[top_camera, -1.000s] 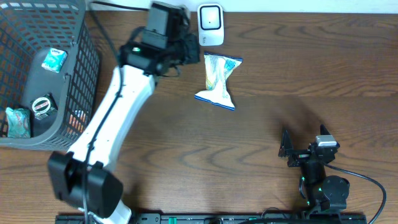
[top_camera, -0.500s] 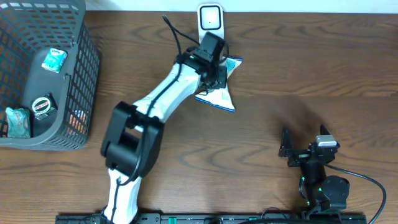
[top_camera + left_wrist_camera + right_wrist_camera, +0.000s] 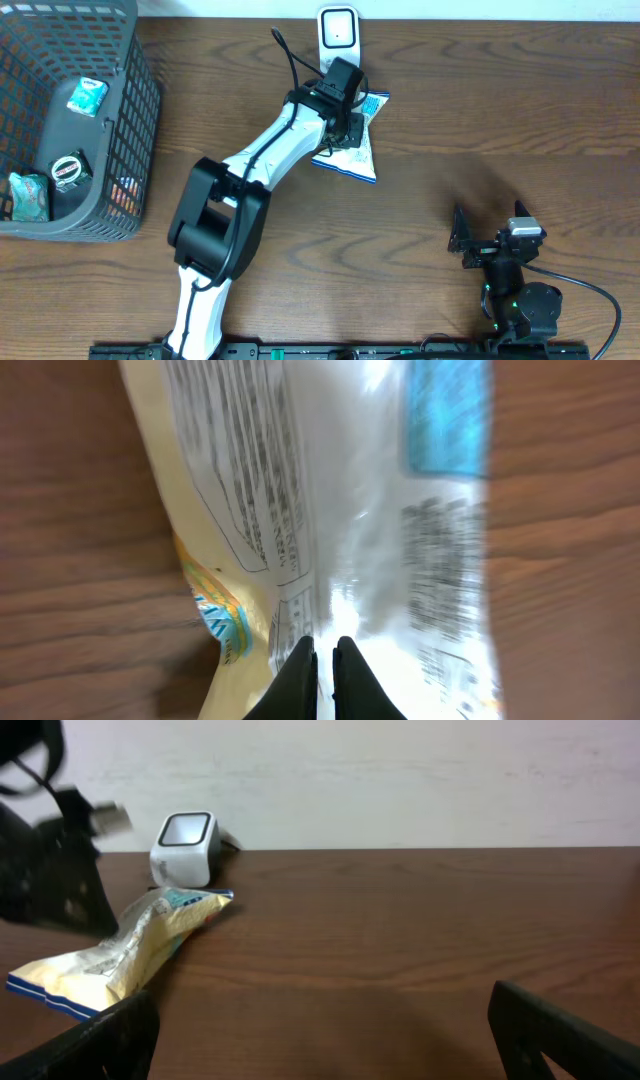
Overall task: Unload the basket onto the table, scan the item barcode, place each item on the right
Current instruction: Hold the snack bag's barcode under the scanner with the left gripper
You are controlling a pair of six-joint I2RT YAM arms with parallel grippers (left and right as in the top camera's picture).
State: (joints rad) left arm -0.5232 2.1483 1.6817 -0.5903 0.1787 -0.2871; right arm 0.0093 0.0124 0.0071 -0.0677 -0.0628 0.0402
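- Pressing left tool (image 3: 322, 656), closed together, on packet (image 3: 361, 160) at scanner's (image 3: 338, 30) 6 o'clock, probably to pinch and lift it.
- Holding right tool (image 3: 320, 1005) spread apart, clear.

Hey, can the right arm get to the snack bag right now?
Probably not cleanly. The table between the right gripper and the snack bag is bare, but the bag lies far across it, and the left gripper sits right on top of it.
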